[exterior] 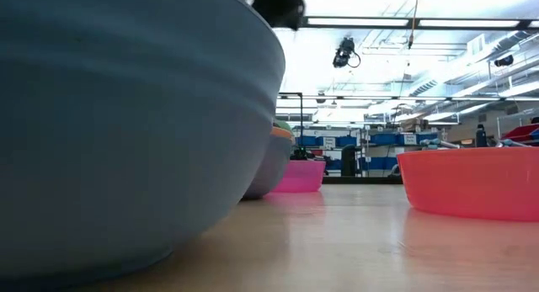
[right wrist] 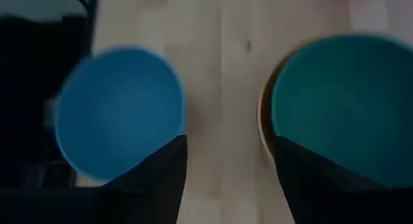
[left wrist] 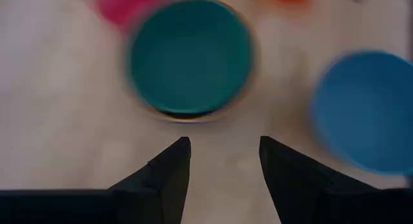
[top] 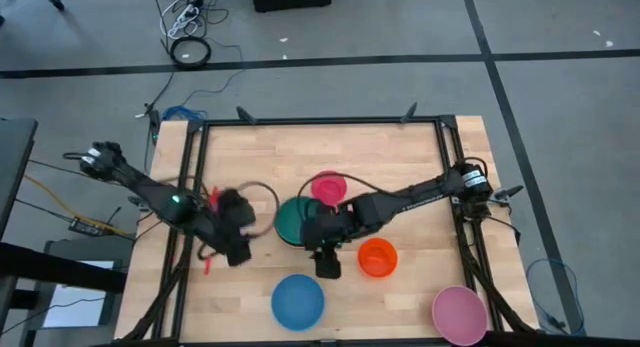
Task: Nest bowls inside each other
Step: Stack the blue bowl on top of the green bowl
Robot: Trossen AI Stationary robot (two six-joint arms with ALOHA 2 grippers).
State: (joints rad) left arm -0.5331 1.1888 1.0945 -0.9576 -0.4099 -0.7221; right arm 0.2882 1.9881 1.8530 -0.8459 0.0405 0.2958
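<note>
Pale wood makes up the table (top: 400, 157) in front of you, framed by a dark metal rail. Near its middle sits a green bowl (top: 292, 219), nested in an orange-rimmed bowl whose edge shows just beneath it in the wrist views. Just beyond it, touching or nearly so, is a magenta bowl (top: 327, 187). A red-orange bowl (top: 377, 256) sits near the green one toward your right. A blue bowl (top: 298, 300) rests close to the near edge, and a pale pink bowl (top: 459, 313) sits at the near right corner, well apart from the others.

Your right claw (top: 327, 264) hovers between the green bowl and the blue bowl, its two dark fingers (right wrist: 158, 179) spread apart and holding nothing. Your left claw (top: 238, 249) hangs beside the green bowl on its left side, its fingers (left wrist: 164, 179) also parted and empty, pointing toward that bowl.

From table height, a large blue-grey bowl (exterior: 126, 124) fills the near left of the view. The magenta and red-orange bowls stand farther back.
</note>
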